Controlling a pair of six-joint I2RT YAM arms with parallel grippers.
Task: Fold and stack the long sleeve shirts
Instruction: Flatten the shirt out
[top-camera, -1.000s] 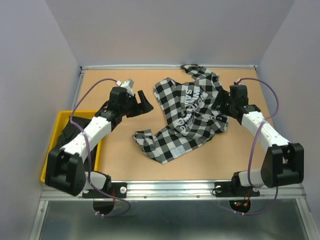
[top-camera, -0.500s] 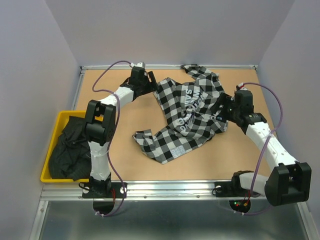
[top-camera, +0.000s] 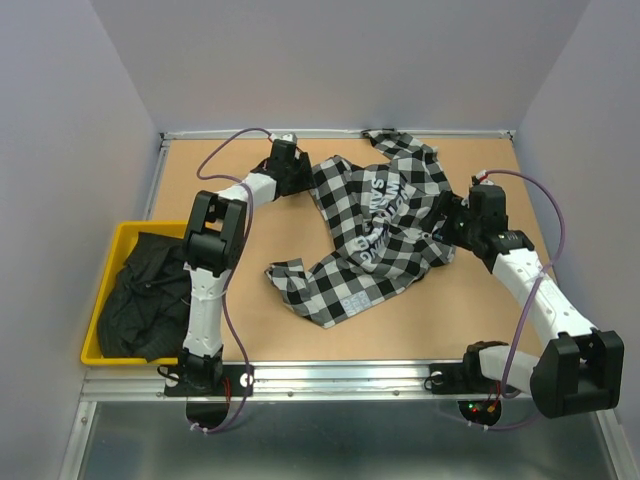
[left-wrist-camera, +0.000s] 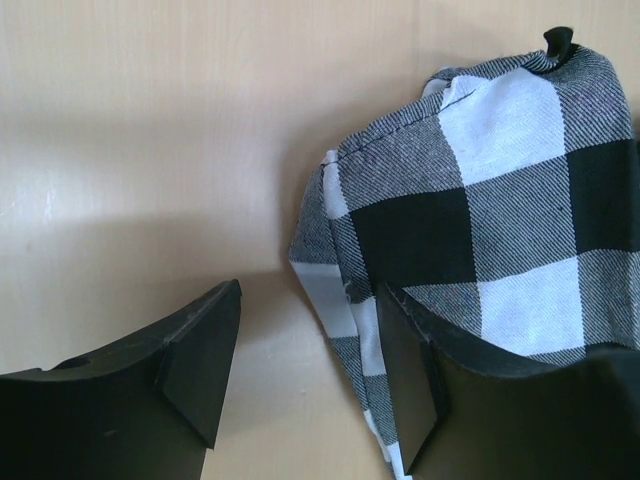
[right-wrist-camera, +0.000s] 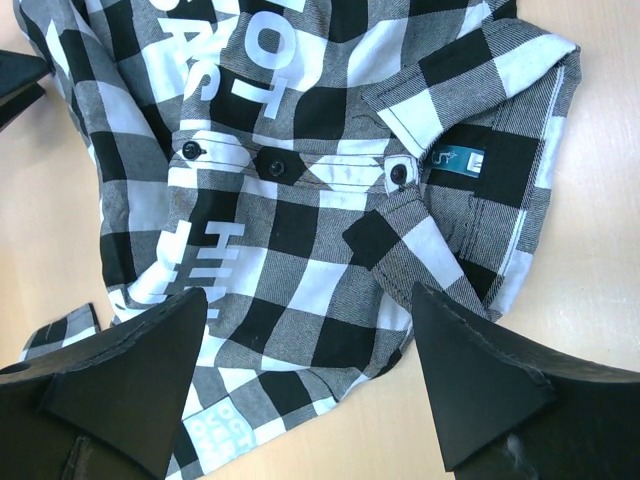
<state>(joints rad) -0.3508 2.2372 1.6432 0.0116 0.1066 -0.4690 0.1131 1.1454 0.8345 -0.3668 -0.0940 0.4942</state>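
Observation:
The black-and-white check shirt (top-camera: 385, 225) lies crumpled across the middle and back of the table, white lettering up. My left gripper (top-camera: 300, 180) is at its far-left edge. In the left wrist view the left gripper (left-wrist-camera: 310, 370) stands open, low over the table. A thin hem of the check shirt (left-wrist-camera: 500, 200) runs between the fingers, close against the right finger (left-wrist-camera: 415, 385). My right gripper (top-camera: 447, 218) hovers open over the shirt's right side. In the right wrist view the check shirt's (right-wrist-camera: 300, 200) buttons and collar label lie ahead of the right gripper (right-wrist-camera: 305, 385). The plain black shirt (top-camera: 140, 290) is bunched in a bin.
A yellow bin (top-camera: 150, 227) sits at the table's left edge and holds the black shirt. A metal rail (top-camera: 340, 375) runs along the near edge. Walls close in the back and both sides. Bare tabletop (top-camera: 240, 300) shows near the front left.
My left arm has swung from beside the bin out to the check shirt's far-left edge, and its jaws have narrowed around the hem. The right gripper shifted slightly, still open.

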